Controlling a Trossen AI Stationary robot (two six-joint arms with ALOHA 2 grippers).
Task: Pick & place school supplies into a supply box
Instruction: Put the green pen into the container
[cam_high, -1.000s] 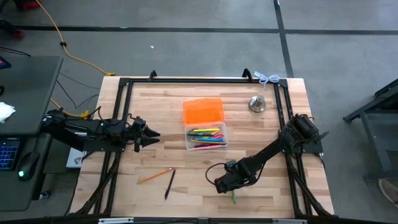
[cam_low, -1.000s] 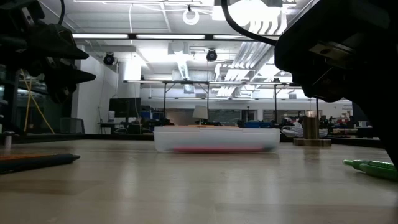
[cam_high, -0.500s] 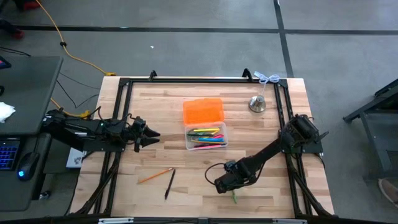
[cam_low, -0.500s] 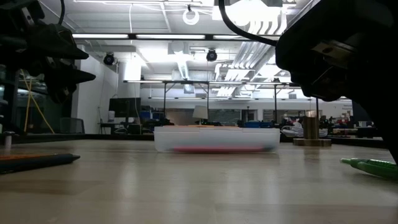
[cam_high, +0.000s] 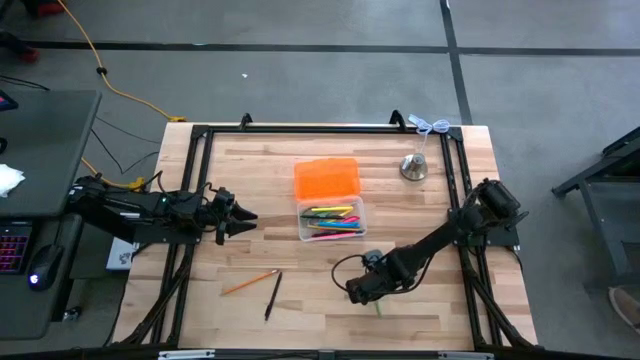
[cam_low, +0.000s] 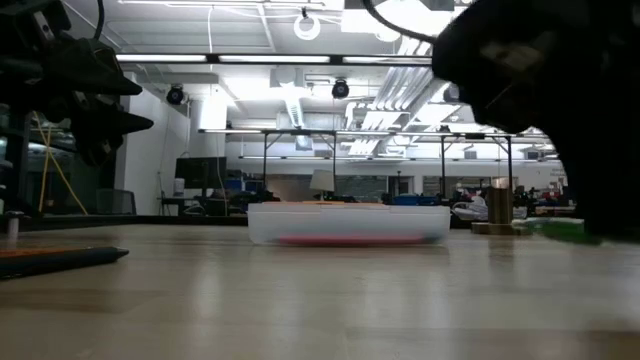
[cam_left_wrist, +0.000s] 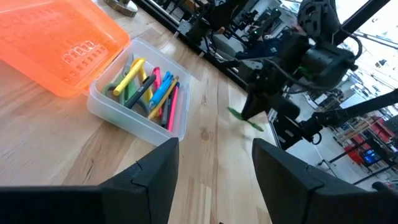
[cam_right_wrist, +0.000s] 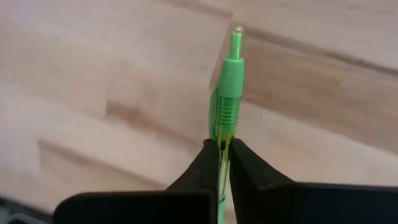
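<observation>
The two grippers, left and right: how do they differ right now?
The left gripper hovers open and empty beside the supply box; the right gripper is shut on a green pen. The left gripper points level across the table; the right gripper angles down near the front edge. Both are dark, with two fingers.

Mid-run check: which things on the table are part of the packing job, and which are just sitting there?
Job:
- green pen, clamped in right gripper
- supply box, lid open
- orange pencil
- black pen

Just lying about:
- silver bell
- left gripper, open, waiting
</observation>
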